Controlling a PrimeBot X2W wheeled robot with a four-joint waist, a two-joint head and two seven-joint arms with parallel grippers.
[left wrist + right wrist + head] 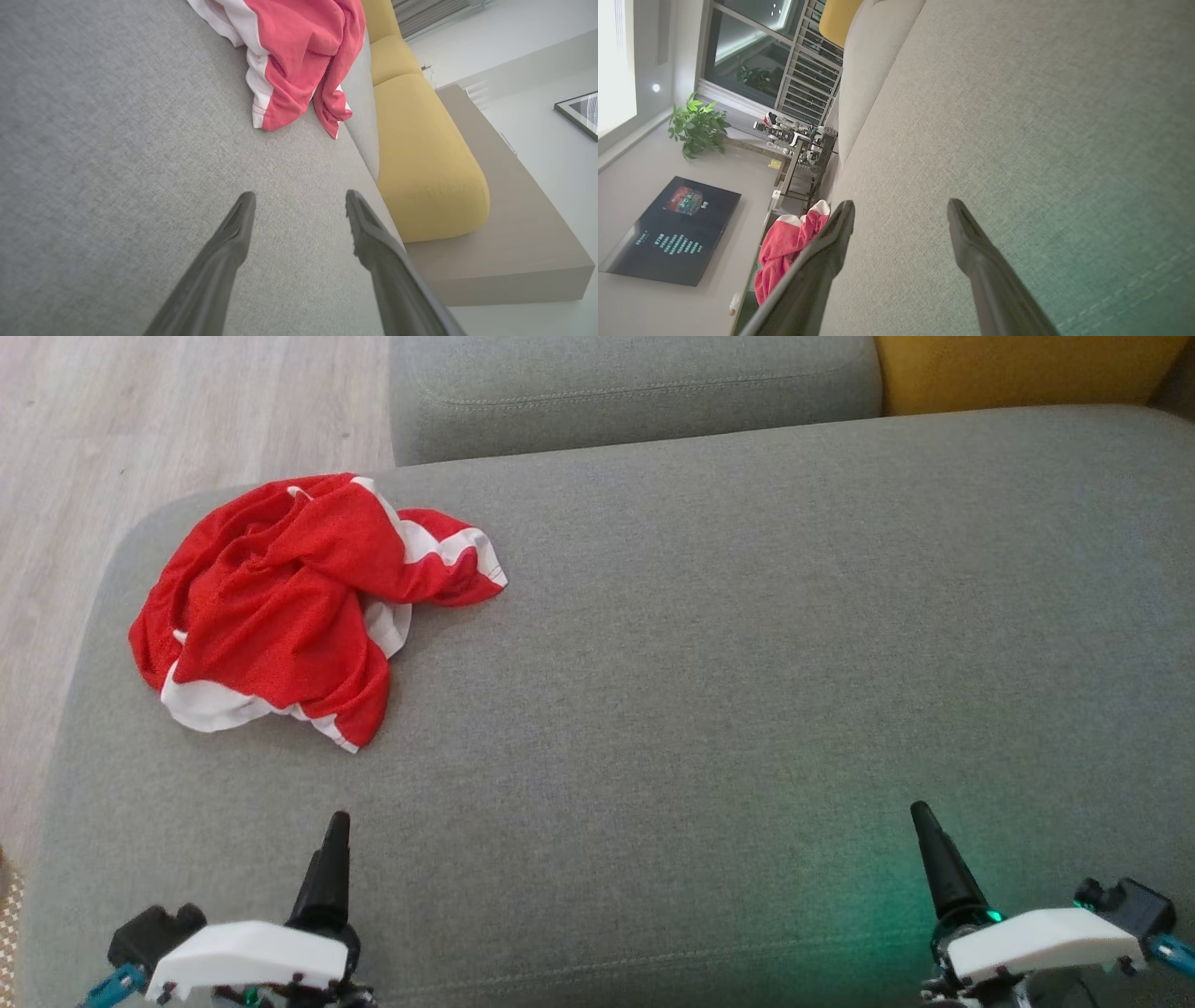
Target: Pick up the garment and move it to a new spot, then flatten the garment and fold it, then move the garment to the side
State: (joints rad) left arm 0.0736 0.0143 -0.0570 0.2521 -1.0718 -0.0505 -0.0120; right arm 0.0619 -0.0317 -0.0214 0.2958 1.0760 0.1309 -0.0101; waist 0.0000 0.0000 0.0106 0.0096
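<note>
Left gripper: two long dark fingers spread well apart, nothing between them. The tips hang over bare fabric of the grey woven sofa seat; they do not touch it. In the head view it sits at the near left, seen edge-on.
Right gripper: fingers likewise parted wide, nothing held. It is over bare grey seat at the near right.
Green glow: a tint on the seat fabric just left of the right gripper's base.
Writing: a dark flat screen in the right wrist view carries pale rows of text and a reddish emblem, too small to read.
Garment: a crumpled red mesh garment with white bands, heaped at the far left of the seat, close to its left edge and near the grey back cushion.
Garment vs left gripper: beyond the fingertips and slightly left, apart from them, with bare seat between.
Garment vs right gripper: well apart, far off to the left across the seat. In the right wrist view one finger partly hides it.
Surroundings: pale wood-look floor at far left; yellow cushion at far right, behind the seat.
</note>
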